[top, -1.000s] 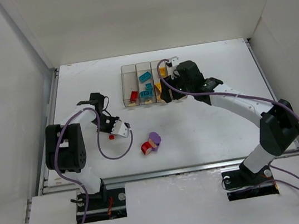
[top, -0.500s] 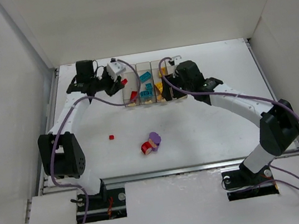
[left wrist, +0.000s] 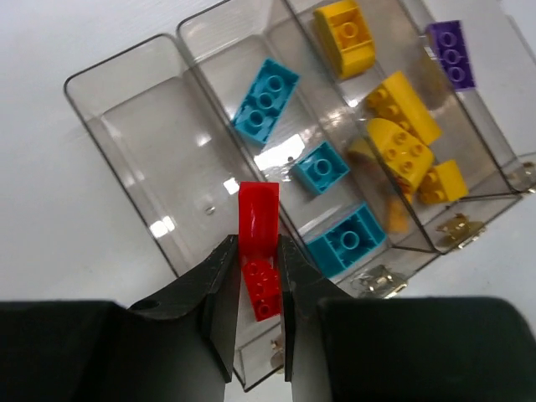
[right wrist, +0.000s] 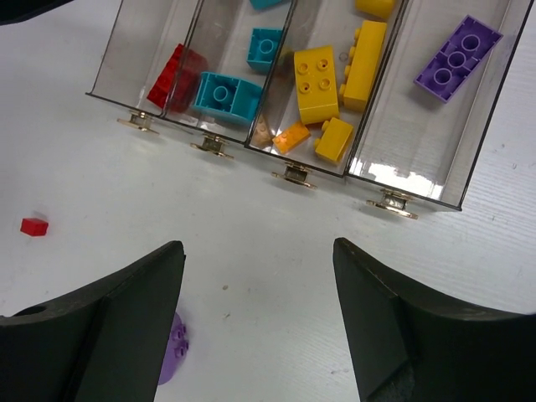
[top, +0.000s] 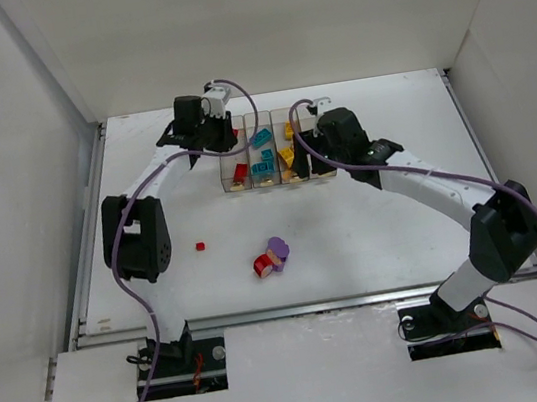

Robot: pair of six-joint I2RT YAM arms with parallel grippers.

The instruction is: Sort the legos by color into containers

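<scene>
the white table [top: 375,236] carries 4 joined containers [left wrist: 142,126] at its far middle, sorted red, teal, yellow, purple from left to right. the left gripper [left wrist: 258,251] hangs over the leftmost bin, clamped on a red arched brick [left wrist: 258,209]. the right gripper [right wrist: 255,251] - spread wide, empty - hovers just near of them. a red-purple clump [top: 272,257] and a tiny red brick [top: 199,245] lie loose nearer.

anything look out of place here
Two strays sit on the table outside the bins: a tiny red brick and a red-and-purple clump, its colours still joined. Inside the bins, colours look sorted.
</scene>
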